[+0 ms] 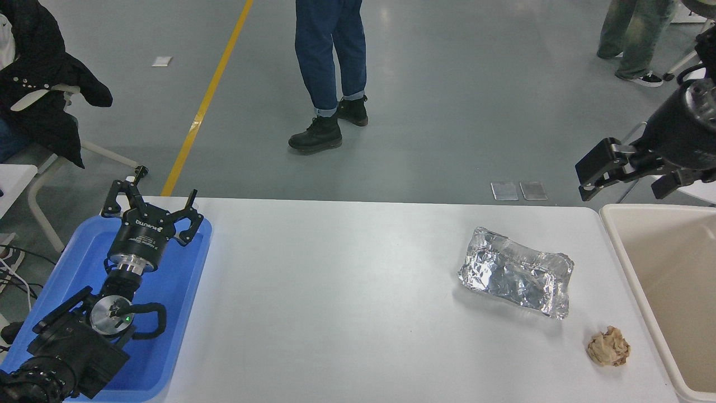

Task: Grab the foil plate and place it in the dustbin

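- Beige dustbin (665,268) far right, inside partly visible.
- Crumpled foil plate (516,272) on counter (335,291), nothing inside.
- Left hand (152,215) released over blue tray (168,336).
- Right hand (621,173) spread wide, grasping nothing.

Only one camera here, up by my head, looking forward and down over the table (335,268). It sits far enough back to take in the whole width, from the tray (168,313) at lower left to the bin (660,268) at the right edge, plus the grey floor beyond and people's legs at the top.
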Robot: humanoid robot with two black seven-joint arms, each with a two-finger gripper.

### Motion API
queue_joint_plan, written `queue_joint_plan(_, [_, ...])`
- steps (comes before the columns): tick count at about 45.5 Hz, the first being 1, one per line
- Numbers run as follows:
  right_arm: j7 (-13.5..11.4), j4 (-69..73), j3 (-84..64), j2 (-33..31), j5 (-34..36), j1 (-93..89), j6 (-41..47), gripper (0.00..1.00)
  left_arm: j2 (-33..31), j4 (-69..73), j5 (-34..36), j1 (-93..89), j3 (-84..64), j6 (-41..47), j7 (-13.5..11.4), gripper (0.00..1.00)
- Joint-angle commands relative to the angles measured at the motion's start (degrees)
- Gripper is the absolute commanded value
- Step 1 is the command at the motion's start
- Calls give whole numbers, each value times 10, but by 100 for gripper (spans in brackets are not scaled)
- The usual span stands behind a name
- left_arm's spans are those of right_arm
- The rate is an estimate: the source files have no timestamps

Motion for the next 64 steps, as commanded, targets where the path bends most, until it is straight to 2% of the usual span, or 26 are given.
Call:
queue_joint_plan(1, [0,0,-1,-1,0,-2,0,100,0,0,1,1,0,0,-2,100])
queue_joint_plan(52, [0,-4,12,-6,3,2,0,100,0,0,0,1,0,0,-1,100])
queue_joint_plan(64, [0,-15,-21,-7,2,-1,0,100,0,0,1,0,0,0,-1,100])
